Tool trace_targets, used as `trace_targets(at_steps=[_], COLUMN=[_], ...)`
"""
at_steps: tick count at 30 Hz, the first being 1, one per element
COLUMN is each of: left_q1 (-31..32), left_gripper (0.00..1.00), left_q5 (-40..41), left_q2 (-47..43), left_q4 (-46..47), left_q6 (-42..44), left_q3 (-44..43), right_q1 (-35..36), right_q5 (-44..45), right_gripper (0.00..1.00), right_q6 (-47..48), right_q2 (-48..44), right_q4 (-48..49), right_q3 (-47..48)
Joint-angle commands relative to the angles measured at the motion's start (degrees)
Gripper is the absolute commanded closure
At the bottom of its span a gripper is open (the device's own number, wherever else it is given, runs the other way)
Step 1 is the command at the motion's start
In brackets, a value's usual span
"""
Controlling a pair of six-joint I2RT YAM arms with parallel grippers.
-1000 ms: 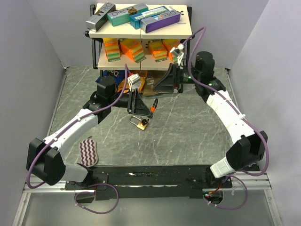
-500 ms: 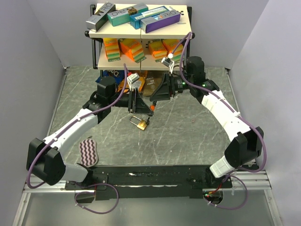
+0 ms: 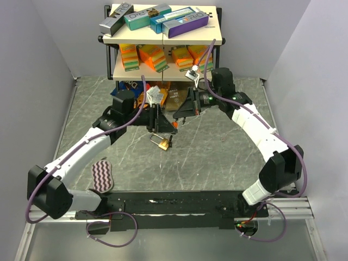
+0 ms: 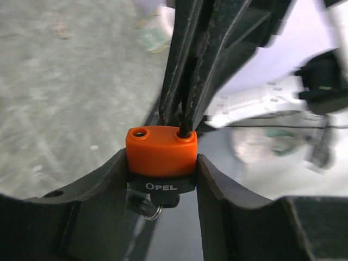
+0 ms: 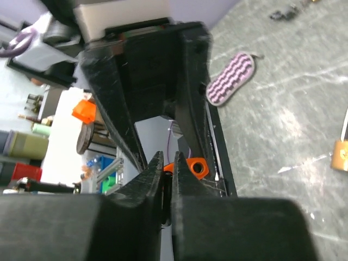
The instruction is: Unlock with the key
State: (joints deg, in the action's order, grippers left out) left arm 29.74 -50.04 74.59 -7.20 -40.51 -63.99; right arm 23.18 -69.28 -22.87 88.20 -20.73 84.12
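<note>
The task's thing, a small block with an orange plastic top [image 4: 161, 149] and a black band lettered OPEL [image 4: 161, 185], which I took to be the key holder, was held clear of the grey marbled tabletop [image 3: 217, 157], in front of the two-tier shelf rack [image 3: 213, 32]. The left gripper [image 3: 169, 126] had its jaws clamped on the block's two flanks. The right gripper [image 5: 168, 173] met it end-on with its jaws drawn almost together at one of the two holes in the orange top. What they pinched there could not be told. A small metal ring [image 4: 153, 211] hung below the band, so the key may have sat at that end.

To do this step well, the left jaws should stay firm and square while the right makes any pull or twist along the block's own axis. A skewed load would likely lever the block out of the grip.

A brass padlock [image 3: 161, 142] lay on the tabletop just below the joined jaws, under any drop. Crinkled bags [image 3: 173, 97] beneath the rack sat close behind, leaving little room to draw back. A purple wavy-striped oval pad [image 3: 101, 175] lay well apart, near the left arm.
</note>
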Motion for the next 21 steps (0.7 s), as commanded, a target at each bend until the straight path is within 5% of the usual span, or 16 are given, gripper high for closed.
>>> trace_targets(at_steps=[1,9,18,21], left_q1=[1.28,8.84,10.78,10.87], left_gripper=[0.99,0.99,0.99,0.99], left_q5=[19.59,48.42,50.83,50.48], left_q2=[-0.85,3.81,4.6,4.78], left_q4=[-13.52,-28.11,-28.13,-28.39], left_q6=[8.69,7.91,6.85,6.85], left_q3=[-8.07,-15.81,-15.91,-15.47], right_q1=[1.43,5.29,5.91,5.82], right_q5=[5.87,26.9,31.57,31.14], right_gripper=[1.0,1.0,1.0,0.87], right_q6=[5.82,7.58,5.91,5.65], right_q2=[0.56,4.08,4.26,4.26], right_q4=[-8.78,-20.75,-20.66,-20.23], right_q3=[5.79,13.26,13.27,12.92])
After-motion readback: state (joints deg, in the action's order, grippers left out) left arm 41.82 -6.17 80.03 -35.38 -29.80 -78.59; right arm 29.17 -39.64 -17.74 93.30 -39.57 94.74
